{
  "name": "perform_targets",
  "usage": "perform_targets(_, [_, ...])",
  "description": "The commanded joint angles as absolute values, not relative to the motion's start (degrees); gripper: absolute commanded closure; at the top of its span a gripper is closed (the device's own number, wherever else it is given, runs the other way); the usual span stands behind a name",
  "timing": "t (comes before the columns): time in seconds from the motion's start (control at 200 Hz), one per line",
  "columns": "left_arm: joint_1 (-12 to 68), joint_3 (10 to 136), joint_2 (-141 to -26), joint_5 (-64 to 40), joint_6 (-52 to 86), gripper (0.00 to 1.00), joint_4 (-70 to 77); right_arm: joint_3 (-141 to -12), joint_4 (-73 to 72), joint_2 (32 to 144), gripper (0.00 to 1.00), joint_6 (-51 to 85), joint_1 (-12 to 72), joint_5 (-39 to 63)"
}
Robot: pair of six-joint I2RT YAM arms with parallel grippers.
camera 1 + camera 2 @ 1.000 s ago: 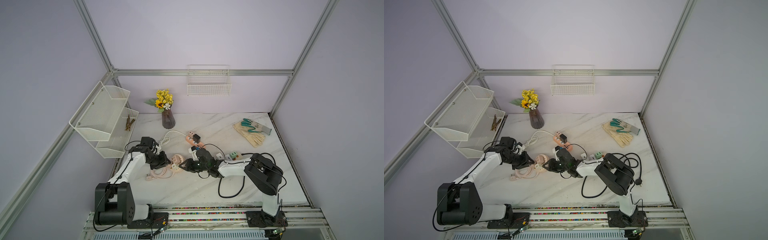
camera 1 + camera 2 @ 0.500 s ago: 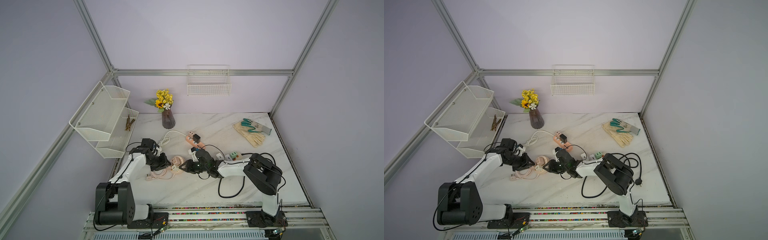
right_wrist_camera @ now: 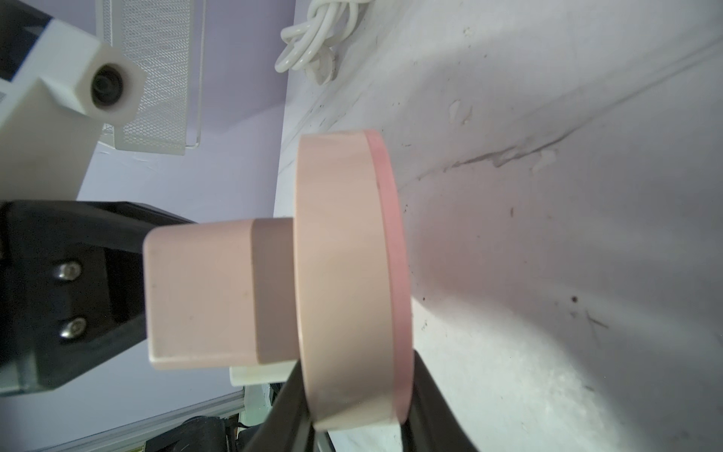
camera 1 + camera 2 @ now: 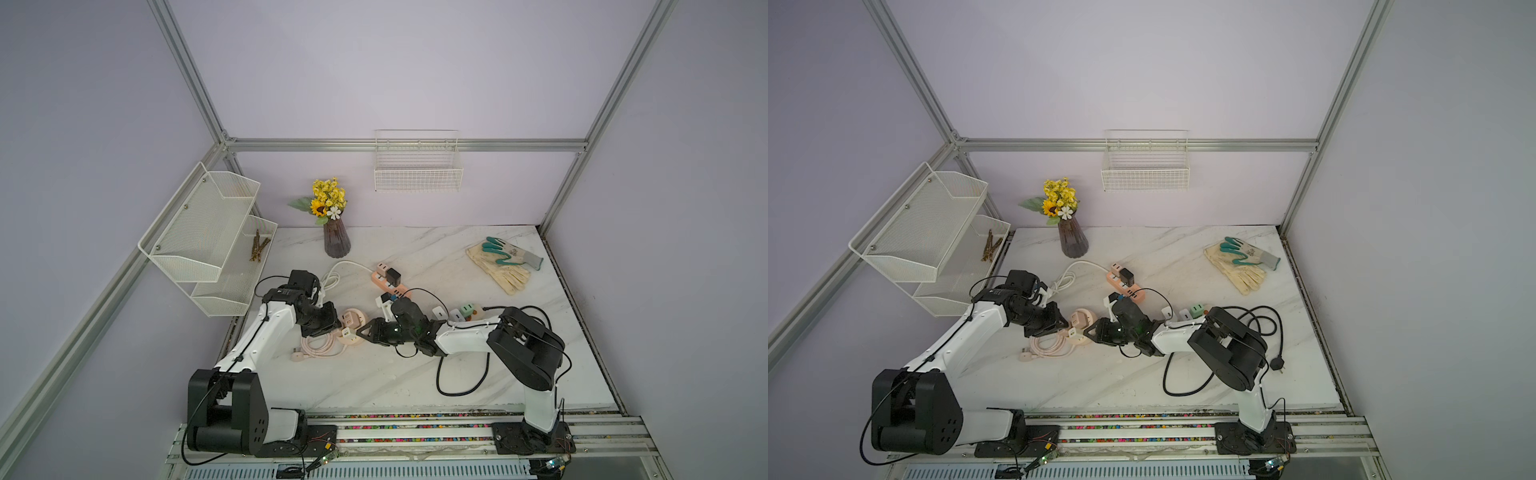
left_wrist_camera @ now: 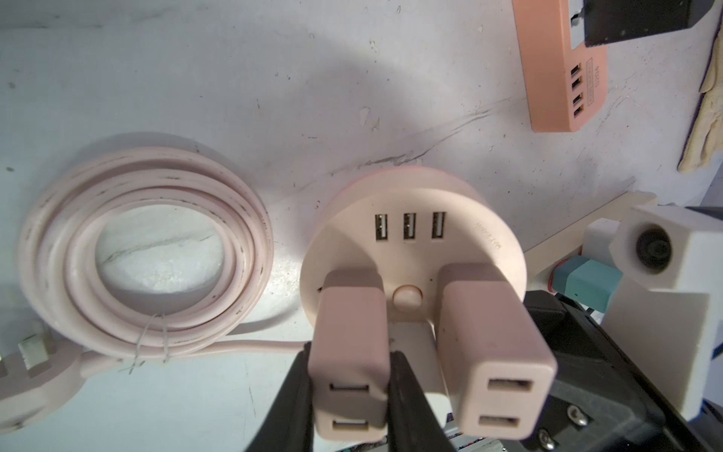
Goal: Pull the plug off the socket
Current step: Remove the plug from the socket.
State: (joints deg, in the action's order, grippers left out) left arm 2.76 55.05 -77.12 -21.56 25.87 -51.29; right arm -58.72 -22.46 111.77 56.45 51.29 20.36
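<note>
The round pink socket (image 5: 410, 219) (image 3: 344, 274) lies left of the table's centre in both top views (image 4: 356, 325) (image 4: 1084, 321), with two pink plugs in its face. My left gripper (image 5: 350, 391) (image 4: 334, 330) is shut on one plug (image 5: 352, 332) (image 3: 203, 289), a black finger on each side. The second plug (image 5: 493, 340) stands free beside it. My right gripper (image 3: 360, 422) (image 4: 365, 331) is shut on the socket's rim, from the side away from the left gripper. The plug's pins are hidden inside the socket.
The socket's coiled pink cord (image 5: 144, 250) (image 4: 318, 347) lies beside it. An orange power strip (image 4: 388, 280) with a black adapter, small white and green adapters (image 4: 465, 309) and a looping black cable (image 4: 461, 374) lie nearby. Gloves (image 4: 503, 266), a flower vase (image 4: 336, 241) and a wire shelf (image 4: 208, 241) stand further off.
</note>
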Motion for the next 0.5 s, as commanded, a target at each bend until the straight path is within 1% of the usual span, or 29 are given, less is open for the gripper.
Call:
perform_targets(0.0, [-0.7, 53.8, -72.3, -34.8, 30.4, 1.00, -49.0, -56.3, -9.6, 115.7, 1.00, 56.0, 49.5, 10.9])
perform_targets(0.045, [-1.8, 52.8, -71.2, -37.8, 32.1, 1.00, -46.9, -56.1, -9.5, 115.6, 1.00, 56.1, 49.6, 10.7])
perform_targets(0.08, [-1.9, 52.7, -70.6, -37.0, 32.4, 1.00, -46.8, -56.0, -9.6, 115.6, 1.00, 56.1, 49.6, 10.9])
perform_targets(0.12, [-0.6, 54.3, -70.4, -30.1, 31.1, 1.00, -49.9, -55.9, -9.7, 115.7, 1.00, 56.1, 49.6, 11.1])
perform_targets(0.175, [3.0, 58.0, -71.1, -15.8, 28.2, 1.00, -55.2, -55.8, -9.9, 115.5, 1.00, 56.1, 49.6, 11.1])
perform_targets(0.2, [4.0, 58.8, -72.0, -13.5, 27.4, 1.00, -56.5, -55.8, -10.1, 115.4, 1.00, 56.0, 49.6, 11.3])
perform_targets(0.27, [3.5, 59.3, -73.8, -16.8, 27.5, 1.00, -56.9, -55.8, -11.3, 115.5, 1.00, 55.3, 49.6, 12.5])
perform_targets(0.35, [1.0, 59.3, -74.1, -20.4, 28.0, 1.00, -53.4, -55.8, -14.5, 116.0, 1.00, 55.0, 49.6, 15.4])
perform_targets(0.495, [-3.5, 62.2, -77.1, -21.2, 30.5, 1.00, -44.4, -57.0, -17.1, 117.9, 1.00, 55.7, 49.7, 19.1])
